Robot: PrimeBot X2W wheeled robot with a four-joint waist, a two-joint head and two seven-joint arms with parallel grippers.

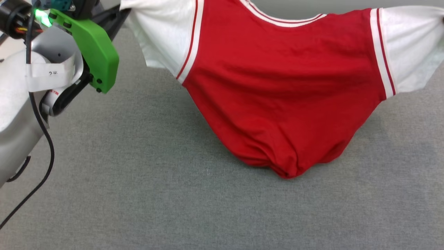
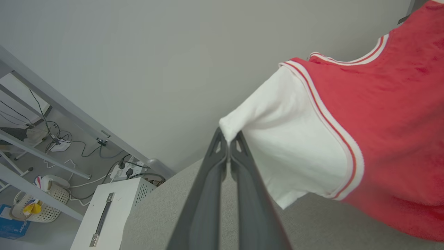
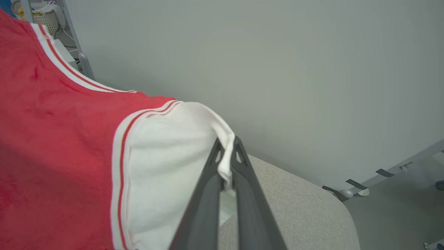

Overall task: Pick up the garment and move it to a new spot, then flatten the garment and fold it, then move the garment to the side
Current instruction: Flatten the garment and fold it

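One white sleeve is pinched between the pressed-together fingers of the left gripper [image 2: 228, 139]; the garment [image 1: 284, 97] is held stretched above the grey table [image 1: 138, 194], its red body sagging low; the other sleeve is pinched by the right gripper [image 3: 227, 146]

Grey table [image 1: 138, 208]: near half and left side bare, open to passage.
Red garment [image 1: 284, 104]: hangs stretched across the far middle and right, sagging low to the tabletop; bars reach behind it.
Robot's left forearm [image 1: 14, 114], green bracket [image 1: 93, 48], dangling black cable [image 1: 48, 146]: occupy the upper-left corner.
Pale wall [image 2: 156, 62]: closes the far edge.
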